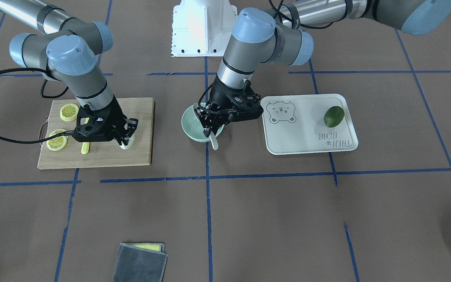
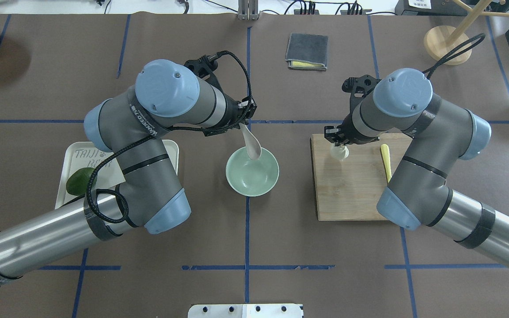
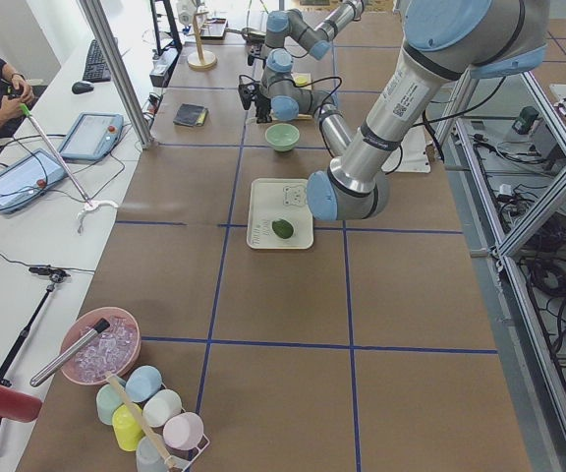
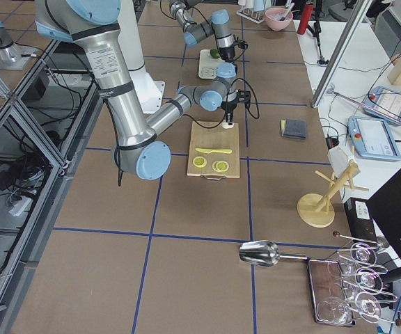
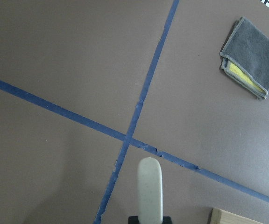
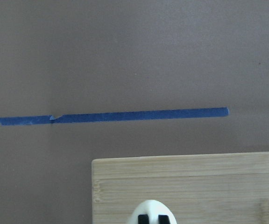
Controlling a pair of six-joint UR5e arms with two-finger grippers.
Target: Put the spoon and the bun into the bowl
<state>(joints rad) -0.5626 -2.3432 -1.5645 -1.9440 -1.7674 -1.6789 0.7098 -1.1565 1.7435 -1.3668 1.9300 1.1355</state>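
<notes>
The pale mint-green bowl [image 1: 190,126] [image 2: 254,179] stands at the table's middle. My left gripper [image 1: 211,126] [image 2: 242,124] is shut on the beige-white spoon [image 2: 252,145] and holds it tilted, scoop down over the bowl's far rim. The spoon's handle end sticks out past the fingers [image 1: 214,143] [image 5: 150,189]. My right gripper [image 1: 126,135] [image 2: 336,139] is down on the white bun [image 1: 127,143] [image 2: 339,153] [image 6: 152,211] at the corner of the wooden board [image 1: 139,153] [image 2: 347,194], its fingers closing on the bun. I cannot tell whether the bun is lifted.
A yellow knife [image 2: 385,161] and lemon slices [image 1: 69,112] lie on the board. A white bear-printed tray [image 1: 307,138] with a green fruit [image 1: 334,116] sits on the bowl's other side. A folded grey cloth [image 2: 307,51] [image 5: 251,56] lies beyond the bowl.
</notes>
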